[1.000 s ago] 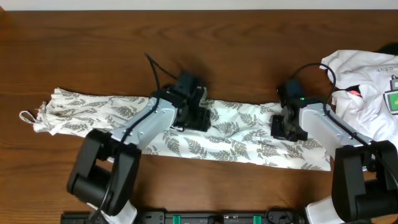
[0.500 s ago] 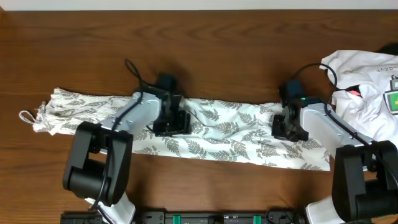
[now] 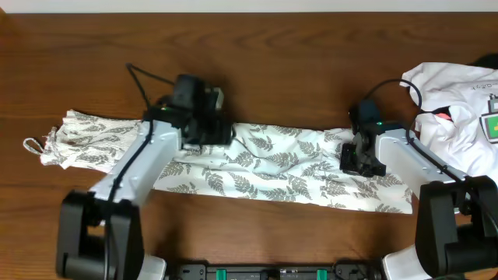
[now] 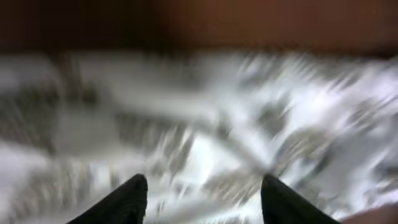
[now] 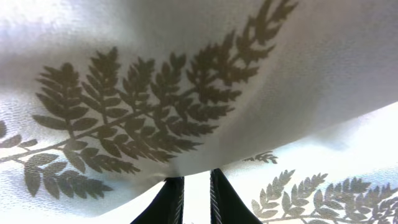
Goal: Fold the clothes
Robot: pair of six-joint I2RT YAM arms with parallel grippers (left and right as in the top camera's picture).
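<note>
- Meanwhile, over the last second, the left claw (image 3: 208, 128) has travelled leftward along the clothes (image 3: 288, 173) and up toward their far edge. It was near the middle of the strip then, and now it sits just left of the middle.
- The right claw (image 3: 359, 159) has not shifted — it is at the same spot near the right end of the fabric as before.
- The cloth's outline looks much the same, and the middle stretch that the left arm (image 3: 136, 167) covered earlier now shows.
- The left arm reaches diagonally from the near-left side of the surface (image 3: 272, 54), up and to the right, with its wrist bent over the cloth's far edge.
- The left wrist view is badly blurred. Two dark fingertips (image 4: 134, 193) stand well apart above the fern print with nothing visible between them, so that claw is spread and holds nothing.
- The right arm (image 3: 405, 155) reaches from the near-right corner up and to the left, with its claw down on the cloth.
- In the right wrist view the fingers (image 5: 171, 196) are nearly together. A fold of fern fabric rises from between them and drapes across the view — the cloth is pinched.
- The clothes lie as a long, narrow strip on the brown surface, with the long axis running left to right and sloping slightly toward the near edge at the right.
- The narrow end with a small loop (image 3: 33, 145) points left.
- The wider end points right, near the printed white garment (image 3: 455, 109) heaped at the right edge.
</note>
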